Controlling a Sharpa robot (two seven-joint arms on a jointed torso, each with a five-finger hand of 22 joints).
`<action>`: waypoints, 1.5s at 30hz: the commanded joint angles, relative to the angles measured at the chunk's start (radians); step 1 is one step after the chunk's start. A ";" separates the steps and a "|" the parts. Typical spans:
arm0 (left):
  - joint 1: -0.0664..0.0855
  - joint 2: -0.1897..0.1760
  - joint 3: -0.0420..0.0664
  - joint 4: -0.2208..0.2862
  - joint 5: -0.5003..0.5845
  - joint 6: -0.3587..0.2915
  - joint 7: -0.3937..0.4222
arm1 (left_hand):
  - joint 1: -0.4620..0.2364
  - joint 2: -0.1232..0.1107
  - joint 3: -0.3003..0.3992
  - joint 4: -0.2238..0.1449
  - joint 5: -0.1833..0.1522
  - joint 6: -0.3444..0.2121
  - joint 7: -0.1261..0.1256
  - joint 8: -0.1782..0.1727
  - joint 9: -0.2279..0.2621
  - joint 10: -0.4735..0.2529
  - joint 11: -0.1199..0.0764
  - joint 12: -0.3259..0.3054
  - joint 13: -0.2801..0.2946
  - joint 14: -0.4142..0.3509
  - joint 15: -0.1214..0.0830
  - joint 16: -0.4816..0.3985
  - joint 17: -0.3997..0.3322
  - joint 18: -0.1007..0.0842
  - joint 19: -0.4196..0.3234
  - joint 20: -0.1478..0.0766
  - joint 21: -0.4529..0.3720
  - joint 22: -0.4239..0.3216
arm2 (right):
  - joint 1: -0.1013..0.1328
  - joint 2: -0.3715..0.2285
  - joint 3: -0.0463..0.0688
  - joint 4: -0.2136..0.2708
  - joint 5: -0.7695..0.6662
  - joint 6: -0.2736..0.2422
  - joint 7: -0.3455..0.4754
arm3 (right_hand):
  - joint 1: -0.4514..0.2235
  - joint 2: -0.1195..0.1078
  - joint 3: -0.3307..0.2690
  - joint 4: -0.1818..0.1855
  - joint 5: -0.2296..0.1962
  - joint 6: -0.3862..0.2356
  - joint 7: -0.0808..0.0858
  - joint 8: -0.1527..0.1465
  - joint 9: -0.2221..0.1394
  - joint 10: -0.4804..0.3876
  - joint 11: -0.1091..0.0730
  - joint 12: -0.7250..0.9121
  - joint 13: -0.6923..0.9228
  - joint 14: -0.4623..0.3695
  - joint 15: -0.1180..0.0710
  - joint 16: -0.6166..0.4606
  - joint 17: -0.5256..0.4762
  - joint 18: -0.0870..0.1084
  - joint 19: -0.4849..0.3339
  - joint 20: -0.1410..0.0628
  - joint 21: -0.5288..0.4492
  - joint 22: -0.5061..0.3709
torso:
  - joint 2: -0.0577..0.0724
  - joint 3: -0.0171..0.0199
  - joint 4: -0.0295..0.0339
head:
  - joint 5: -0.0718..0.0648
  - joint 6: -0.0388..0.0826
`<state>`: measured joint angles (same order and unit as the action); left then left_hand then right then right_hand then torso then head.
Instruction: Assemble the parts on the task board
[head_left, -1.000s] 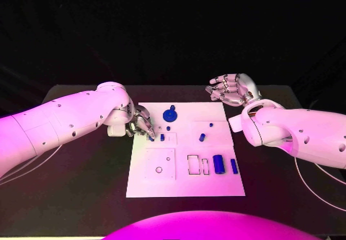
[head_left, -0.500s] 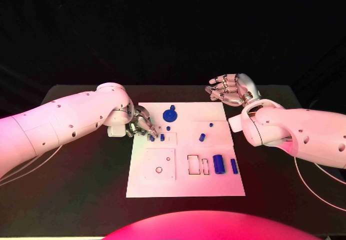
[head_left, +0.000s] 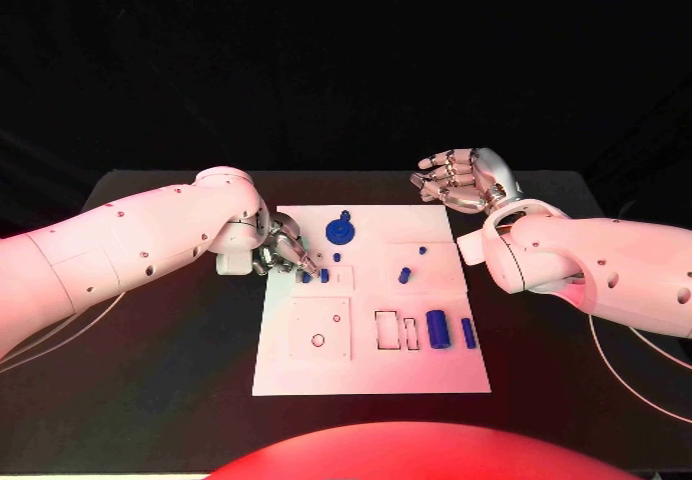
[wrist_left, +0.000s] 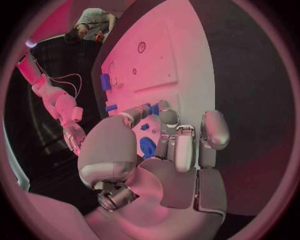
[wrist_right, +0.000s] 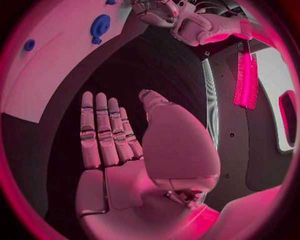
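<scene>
Head view: the white task board lies mid-table, carrying a round blue part near its far edge, small blue parts at its centre and two blue cylinders by its right edge. The left hand reaches over the board's left edge, fingertips down among tiny blue parts; whether they pinch one cannot be told. The right hand hangs beyond the board's far right corner, fingers apart, holding nothing.

Left wrist view: the left hand curls over the board, the round blue part beside its fingers.

Right wrist view: the right hand is half curled and empty off the board.
</scene>
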<state>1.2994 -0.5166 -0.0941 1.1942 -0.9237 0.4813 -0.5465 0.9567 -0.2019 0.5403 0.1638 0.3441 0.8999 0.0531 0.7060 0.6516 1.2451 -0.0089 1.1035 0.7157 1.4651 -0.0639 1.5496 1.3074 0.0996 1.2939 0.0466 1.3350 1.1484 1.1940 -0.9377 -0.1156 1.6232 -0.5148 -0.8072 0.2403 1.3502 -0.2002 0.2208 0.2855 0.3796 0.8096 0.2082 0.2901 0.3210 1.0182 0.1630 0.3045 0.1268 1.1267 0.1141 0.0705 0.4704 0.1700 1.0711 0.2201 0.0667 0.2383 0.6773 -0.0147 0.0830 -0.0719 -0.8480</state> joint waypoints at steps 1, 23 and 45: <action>-0.006 -0.001 -0.003 0.006 -0.027 0.005 0.006 | 0.009 0.001 -0.005 -0.001 -0.004 0.000 0.004 -0.005 -0.001 -0.004 -0.003 0.000 0.001 0.088 0.000 -0.002 0.210 -0.002 -0.002 0.002 -0.005 0.001 | 0.000 0.000 0.000 0.001 -0.003 0.017 0.006 | 0.009 0.000 -0.006 0.000 0.003 -0.008 0.024 -0.003 -0.002 -0.005 0.002 -0.007 -0.001 -0.006 0.001 -0.006 -0.001 0.013 -0.006 0.001 -0.004 -0.001 | 0.001 0.0000 -0.0006 | 0.000 0.001; -0.008 -0.037 0.000 0.028 -0.061 -0.025 0.007 | 0.073 0.034 -0.013 0.006 0.005 0.009 -0.004 -0.003 0.002 0.008 -0.011 0.013 0.020 0.094 -0.006 0.005 0.226 -0.003 0.006 -0.002 0.000 0.010 | -0.001 -0.003 0.000 0.002 -0.003 0.019 0.006 | 0.010 0.001 -0.007 0.000 0.003 -0.009 0.025 -0.004 -0.002 -0.008 0.004 -0.008 -0.007 -0.012 0.003 -0.007 -0.007 0.013 -0.011 0.003 -0.004 -0.010 | 0.000 -0.0005 0.0004 | -0.001 0.002; -0.008 -0.048 0.005 0.038 -0.023 -0.056 0.014 | 0.067 -0.005 -0.131 0.108 -0.079 0.020 -0.004 0.000 0.005 0.019 -0.011 0.018 0.027 0.096 -0.007 0.008 0.233 -0.005 0.015 -0.005 0.002 0.017 | -0.001 -0.002 0.000 0.001 -0.003 0.020 0.006 | 0.011 0.002 -0.008 0.000 0.003 -0.009 0.026 -0.004 -0.003 -0.009 0.004 -0.009 -0.011 -0.015 0.004 -0.007 -0.010 0.013 -0.014 0.005 -0.004 -0.015 | 0.001 -0.0002 -0.0007 | 0.002 0.005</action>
<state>1.2930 -0.5622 -0.0893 1.2310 -0.9524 0.4461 -0.5296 1.0182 -0.2031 0.4110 0.2718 0.2699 0.9103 0.0498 0.7063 0.6561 1.2564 -0.0199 1.1154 0.7413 1.4651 -0.0639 1.5531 1.3074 0.0997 1.3010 0.0395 1.3350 1.1636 1.1940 -0.9400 -0.1156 1.6234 -0.5148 -0.8020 0.2387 1.3502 -0.2002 0.2208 0.2854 0.3796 0.8062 0.2047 0.2901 0.3192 1.0147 0.1664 0.3004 0.1171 1.1160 0.1176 0.0706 0.4612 0.1701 1.0640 0.2273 0.0667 0.2249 0.6774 -0.0147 0.0826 -0.0704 -0.8436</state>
